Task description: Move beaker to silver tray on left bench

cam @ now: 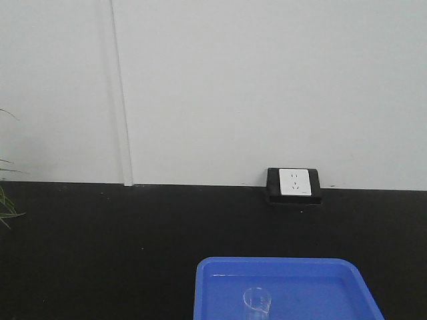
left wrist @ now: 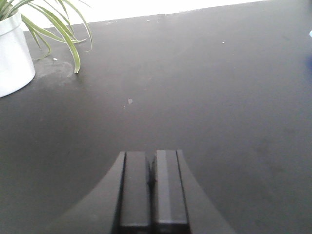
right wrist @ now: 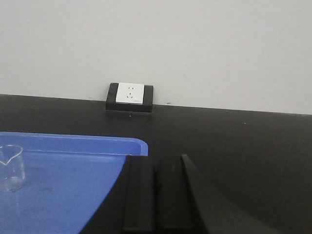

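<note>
One beaker, clear glass, upright inside the blue tray, near its middle in the front view and cut off by the bottom edge there. Seen down to its base only from the right wrist camera: at far left, pouring lip showing at the rim, standing on the tray floor, well apart from the right gripper. Right gripper in front of the tray's right end in that view, fingers pressed together with no gap, nothing between them. Blue tray resting on a black worktop, short of the back wall. Against that wall, a white socket in a black housing, shown by the front and right wrist views alike. Left gripper visible only in its own wrist view: likewise closed flat, fingers touching, holding nothing, bare black worktop beyond it. Same view alone showing a white plant pot at upper left, long green leaves drooping toward the surface; front view catching just a few leaf tips at its left edge. Sliver of blue at the right edge of the left wrist view, too little to identify.
</note>
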Robot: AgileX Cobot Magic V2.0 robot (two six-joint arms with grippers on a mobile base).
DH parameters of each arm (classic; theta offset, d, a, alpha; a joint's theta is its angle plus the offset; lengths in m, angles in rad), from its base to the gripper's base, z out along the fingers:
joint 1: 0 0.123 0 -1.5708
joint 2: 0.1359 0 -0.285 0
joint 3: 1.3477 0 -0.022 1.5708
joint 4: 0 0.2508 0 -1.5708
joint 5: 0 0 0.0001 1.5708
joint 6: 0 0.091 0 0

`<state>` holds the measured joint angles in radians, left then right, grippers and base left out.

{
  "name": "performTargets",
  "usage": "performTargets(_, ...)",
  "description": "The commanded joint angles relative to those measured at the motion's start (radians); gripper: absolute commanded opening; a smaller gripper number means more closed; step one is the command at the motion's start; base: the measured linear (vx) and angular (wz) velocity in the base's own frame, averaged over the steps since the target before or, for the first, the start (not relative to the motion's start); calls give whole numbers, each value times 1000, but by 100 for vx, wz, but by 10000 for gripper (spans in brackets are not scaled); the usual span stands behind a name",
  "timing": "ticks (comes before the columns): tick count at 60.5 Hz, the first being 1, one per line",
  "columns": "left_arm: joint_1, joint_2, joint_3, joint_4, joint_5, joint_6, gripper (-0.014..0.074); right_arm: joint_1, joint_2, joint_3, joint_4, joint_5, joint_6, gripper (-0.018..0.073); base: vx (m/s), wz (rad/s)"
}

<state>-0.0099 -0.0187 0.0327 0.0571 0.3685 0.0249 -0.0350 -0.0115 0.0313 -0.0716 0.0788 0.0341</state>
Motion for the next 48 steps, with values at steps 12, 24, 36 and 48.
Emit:
performTargets(12, -5, -7, 20, -3, -81, -2, 1, -6, -10, 5, -3, -84, -3, -11, 0, 0)
performTargets(24, -5, -7, 20, -3, -81, -2, 1, -6, -10, 5, -3, -84, -3, -11, 0, 0)
performTargets(36, -5, -7, 20, -3, -81, -2, 1, -6, -10, 5, -3, -84, -3, -11, 0, 0)
performTargets(48, -5, -7, 20, -3, -81, -2, 1, -6, -10, 5, -5, -84, -4, -11, 0, 0)
